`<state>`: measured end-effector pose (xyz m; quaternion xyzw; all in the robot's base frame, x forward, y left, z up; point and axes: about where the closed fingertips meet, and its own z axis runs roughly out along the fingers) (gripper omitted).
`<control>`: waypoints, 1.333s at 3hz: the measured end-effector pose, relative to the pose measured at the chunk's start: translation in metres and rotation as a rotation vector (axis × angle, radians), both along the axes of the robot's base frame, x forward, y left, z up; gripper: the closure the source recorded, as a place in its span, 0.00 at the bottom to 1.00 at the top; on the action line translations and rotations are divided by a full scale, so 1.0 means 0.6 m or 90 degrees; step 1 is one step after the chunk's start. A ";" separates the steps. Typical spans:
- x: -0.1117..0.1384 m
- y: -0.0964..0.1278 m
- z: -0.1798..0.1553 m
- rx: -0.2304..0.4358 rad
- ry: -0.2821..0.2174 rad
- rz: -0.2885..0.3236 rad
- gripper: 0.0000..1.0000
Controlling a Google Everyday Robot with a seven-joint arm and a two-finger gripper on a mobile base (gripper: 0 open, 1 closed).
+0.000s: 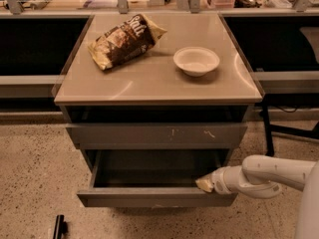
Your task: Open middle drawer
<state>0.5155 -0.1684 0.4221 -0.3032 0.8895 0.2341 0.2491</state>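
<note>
The middle drawer (149, 198) is a plain grey handleless drawer with a faint pale scuff on its lower edge. It stands pulled well out of the cabinet, and its dark inside (154, 168) looks empty. My gripper (204, 184) comes in from the right on a white arm (279, 176). Its yellowish tip rests at the top edge of the drawer's front, near the right end. Above it, the grey front with white scratch marks (157, 133) is closed. The lowest front is hidden under the open drawer.
On the cabinet top (149, 86) lie a brown chip bag (124, 40) at the left and a white bowl (196, 59) at the right. A small black object (59, 227) lies on the speckled floor at the lower left. Dark shelving flanks the cabinet on both sides.
</note>
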 end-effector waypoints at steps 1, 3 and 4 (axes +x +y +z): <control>-0.023 0.000 0.003 0.009 0.014 0.016 1.00; -0.052 0.002 -0.006 0.024 0.051 0.052 1.00; -0.069 0.011 -0.002 0.027 0.052 0.113 1.00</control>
